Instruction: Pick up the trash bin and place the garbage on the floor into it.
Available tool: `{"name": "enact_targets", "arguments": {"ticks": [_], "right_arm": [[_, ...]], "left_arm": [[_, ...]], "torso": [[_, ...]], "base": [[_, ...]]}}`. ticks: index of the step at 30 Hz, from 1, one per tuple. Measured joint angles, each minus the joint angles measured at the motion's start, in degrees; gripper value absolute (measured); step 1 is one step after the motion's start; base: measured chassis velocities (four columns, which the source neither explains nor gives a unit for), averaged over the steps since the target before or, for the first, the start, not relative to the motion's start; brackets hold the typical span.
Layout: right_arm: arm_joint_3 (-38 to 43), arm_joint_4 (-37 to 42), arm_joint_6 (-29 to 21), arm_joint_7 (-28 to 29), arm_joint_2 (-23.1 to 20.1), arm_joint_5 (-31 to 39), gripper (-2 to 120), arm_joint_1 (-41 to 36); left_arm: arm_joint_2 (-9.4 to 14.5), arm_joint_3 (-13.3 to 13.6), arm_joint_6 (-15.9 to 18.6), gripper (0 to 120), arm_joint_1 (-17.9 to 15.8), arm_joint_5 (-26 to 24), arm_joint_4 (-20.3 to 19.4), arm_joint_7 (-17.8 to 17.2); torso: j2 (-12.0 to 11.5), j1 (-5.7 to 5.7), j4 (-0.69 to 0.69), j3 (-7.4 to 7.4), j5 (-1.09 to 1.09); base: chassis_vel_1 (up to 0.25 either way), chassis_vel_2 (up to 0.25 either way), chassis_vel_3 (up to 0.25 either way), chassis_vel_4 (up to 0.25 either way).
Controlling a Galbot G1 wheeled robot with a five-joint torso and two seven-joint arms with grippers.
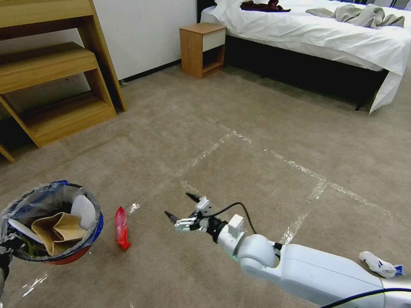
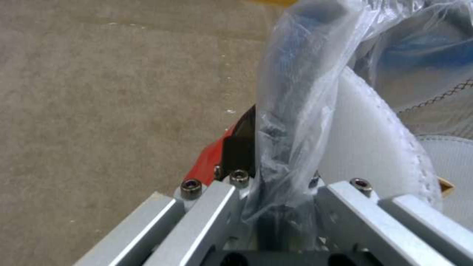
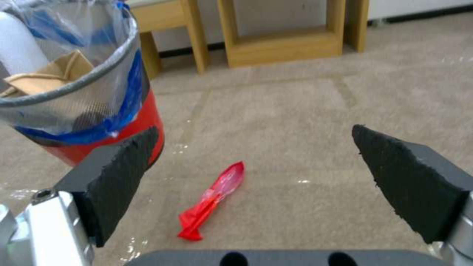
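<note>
Head view, item one: crumpled red plastic wrapper [image 1: 122, 228], long and narrow, lying flat on the beige-brown taped carpet floor [image 1: 257, 128]. Its long axis runs near-to-far. It lies just left of the right gripper [image 1: 182, 211] and just right of the small round red-and-blue trash bin lined with a translucent grey bag [image 1: 90, 201].

Item two: right gripper, black-padded fingers spread wide apart and empty, low over the carpet, pointing left toward the wrapper. The white right arm reaches in from the near right, forearm nearly level. In the right wrist view the wrapper [image 3: 213, 200] sits between the two pads but well ahead of them, untouched.

Item three: left gripper [image 2: 283, 207], at the near left, clamped on the bag-covered rim of the bin [image 2: 295, 92]. The bin already holds a tan paper bag [image 1: 58, 231] and white flat items.

Item four: white crumpled tissue [image 1: 379, 264], near right, beside the right arm.

Judgement: the right arm is the nearer; the wrapper's axis lies across its line of approach.
</note>
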Motion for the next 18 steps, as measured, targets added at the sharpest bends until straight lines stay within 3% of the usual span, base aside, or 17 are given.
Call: {"name": "enact_targets", "arguments": {"ticks": [18], "right_arm": [[-7.54, -2.37, -10.98, 9.16, 9.83, 12.0, 100, 5.02]], "left_arm": [[-0.33, -2.21, -0.16, 2, 0.81, -0.34, 0.47, 0.15]], "torso": [[0.0, 0.0, 0.0, 0.0, 0.0]], "base": [[0.0, 0.0, 0.0, 0.0]]}}
